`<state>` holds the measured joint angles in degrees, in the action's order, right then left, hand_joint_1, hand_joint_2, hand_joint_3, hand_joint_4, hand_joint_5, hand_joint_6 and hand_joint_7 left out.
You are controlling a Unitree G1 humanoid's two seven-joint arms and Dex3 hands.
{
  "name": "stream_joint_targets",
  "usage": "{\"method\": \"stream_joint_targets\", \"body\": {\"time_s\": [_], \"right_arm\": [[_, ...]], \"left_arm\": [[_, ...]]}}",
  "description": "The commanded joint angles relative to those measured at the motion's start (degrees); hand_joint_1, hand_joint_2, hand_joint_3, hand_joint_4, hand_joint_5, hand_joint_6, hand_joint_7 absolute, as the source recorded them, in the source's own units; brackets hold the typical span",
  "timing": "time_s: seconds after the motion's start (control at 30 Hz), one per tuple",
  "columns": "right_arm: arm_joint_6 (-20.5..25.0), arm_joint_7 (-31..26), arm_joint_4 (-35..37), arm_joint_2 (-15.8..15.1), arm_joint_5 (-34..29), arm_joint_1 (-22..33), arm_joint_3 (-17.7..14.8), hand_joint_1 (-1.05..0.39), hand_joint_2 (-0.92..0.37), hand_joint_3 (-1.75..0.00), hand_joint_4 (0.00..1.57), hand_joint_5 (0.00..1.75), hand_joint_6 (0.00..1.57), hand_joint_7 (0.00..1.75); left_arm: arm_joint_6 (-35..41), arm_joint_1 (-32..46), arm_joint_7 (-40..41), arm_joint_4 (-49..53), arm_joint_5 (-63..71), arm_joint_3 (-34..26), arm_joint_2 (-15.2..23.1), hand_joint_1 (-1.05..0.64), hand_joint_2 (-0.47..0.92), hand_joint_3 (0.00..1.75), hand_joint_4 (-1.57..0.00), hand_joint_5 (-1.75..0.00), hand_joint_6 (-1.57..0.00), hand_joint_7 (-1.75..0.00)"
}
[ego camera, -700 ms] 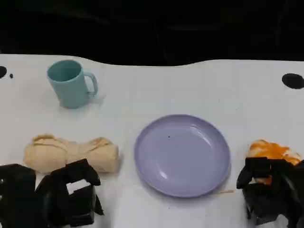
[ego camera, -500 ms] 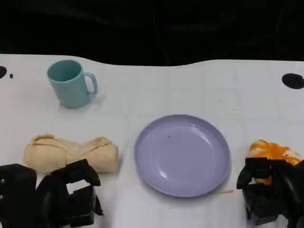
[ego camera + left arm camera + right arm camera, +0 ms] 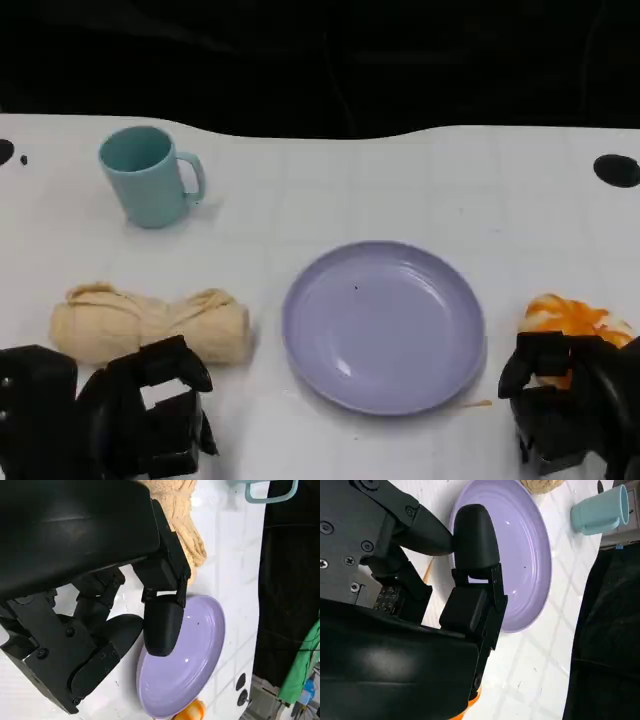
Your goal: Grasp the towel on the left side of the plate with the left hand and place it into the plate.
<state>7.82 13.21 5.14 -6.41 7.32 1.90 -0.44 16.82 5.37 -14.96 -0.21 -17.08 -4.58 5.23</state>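
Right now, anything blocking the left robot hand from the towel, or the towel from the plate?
Nothing visible. The left robot hand sits just in front of the towel, with bare table between the towel and the empty plate.

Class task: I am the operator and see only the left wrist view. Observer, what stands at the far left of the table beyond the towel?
Observer: A light blue ceramic mug stands upright, handle toward the plate.
Operator: Is the towel held?
Observer: No. The rolled beige cloth towel lies on the white table, with the black left hand just on the near side of it, holding nothing.
Operator: What is the orange thing past the plate?
Observer: An orange and white lump lies right of the round lavender plate, partly hidden by the right hand.
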Motion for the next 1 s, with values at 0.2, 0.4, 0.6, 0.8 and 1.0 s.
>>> {"method": "stream_joint_targets", "body": {"time_s": [0.2,0.4,0.6,0.8,1.0], "right_arm": [[-0.35,-0.17,0.34,-0.28,-0.09,-0.49,-0.55,-0.86,0.09,-1.75,1.48,1.31,1.49,1.03],[-0.45,-0.29,0.2,-0.2,-0.13,-0.37,-0.55,-0.87,0.09,-1.75,1.48,1.31,1.5,1.03],[-0.23,0.1,0.05,-0.13,0.3,-0.36,-0.59,-0.87,0.09,-1.75,1.48,1.31,1.5,1.02],[-0.16,-0.07,-0.02,0.06,0.24,-0.19,-0.53,-0.89,0.1,-1.75,1.48,1.3,1.5,1.02],[-0.03,-0.43,-1.68,0.44,-0.29,1.05,0.24,-0.9,0.1,-1.75,1.48,1.3,1.5,1.02]], "left_arm": [[-0.77,-0.13,-0.21,0.48,0.3,-0.5,0.44,-0.4,0.12,1.71,-0.97,-1.71,-0.99,-1.47],[-3.18,0.23,-0.26,0.97,-0.05,-1.13,-0.47,-0.39,0.1,1.72,-0.98,-1.62,-0.98,-1.39],[-12.32,0.76,-0.56,3.45,1.26,-1.45,-1.65,-0.52,0.23,1.39,-0.81,-1.46,-0.7,-1.15],[-27.54,0.44,2.73,9.21,11.54,0.45,-0.63,-0.62,0.63,0.75,-0.43,-1.4,-0.23,-1.13],[-33.93,1.84,9.06,8.21,22.69,1.37,1.71,-0.76,0.88,0.26,-0.05,-1.43,-0.01,-1.04]]}}
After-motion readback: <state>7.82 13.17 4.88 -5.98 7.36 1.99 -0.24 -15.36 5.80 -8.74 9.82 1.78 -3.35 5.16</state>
